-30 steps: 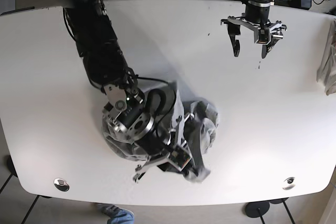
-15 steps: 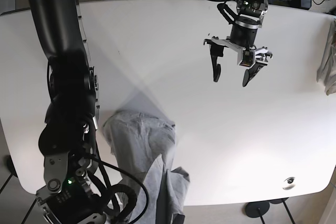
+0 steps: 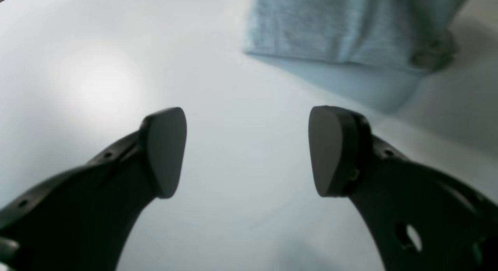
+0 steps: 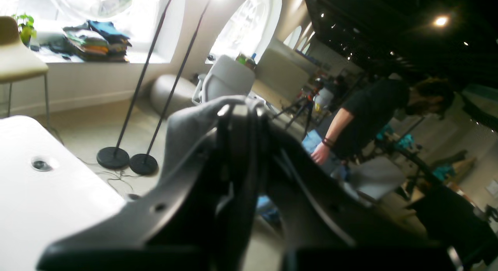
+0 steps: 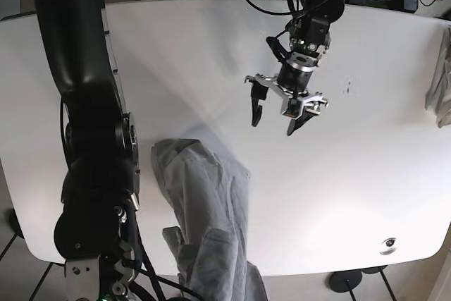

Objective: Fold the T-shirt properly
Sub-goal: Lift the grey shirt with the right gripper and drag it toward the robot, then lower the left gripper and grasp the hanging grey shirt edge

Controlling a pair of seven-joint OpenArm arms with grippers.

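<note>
The grey T-shirt (image 5: 211, 223) hangs in a long crumpled strip over the near part of the white surface (image 5: 366, 174), its lower end running off the bottom edge of the base view, where the right arm (image 5: 88, 125) rises tall along that view's left side. In the right wrist view the right gripper (image 4: 239, 146) is clamped shut on a fold of the shirt's grey cloth, lifted well above the surface with the room behind it: two lamp stands (image 4: 128, 158), a stack of folded clothes (image 4: 95, 41) on a sill, and a person (image 4: 373, 115) in a black top. The left gripper (image 5: 280, 111) hovers over the middle of the surface with its jaws spread wide and nothing between them. Its wrist view shows both pads (image 3: 165, 150) over bare surface, with the cloth lying ahead of them.
</note>
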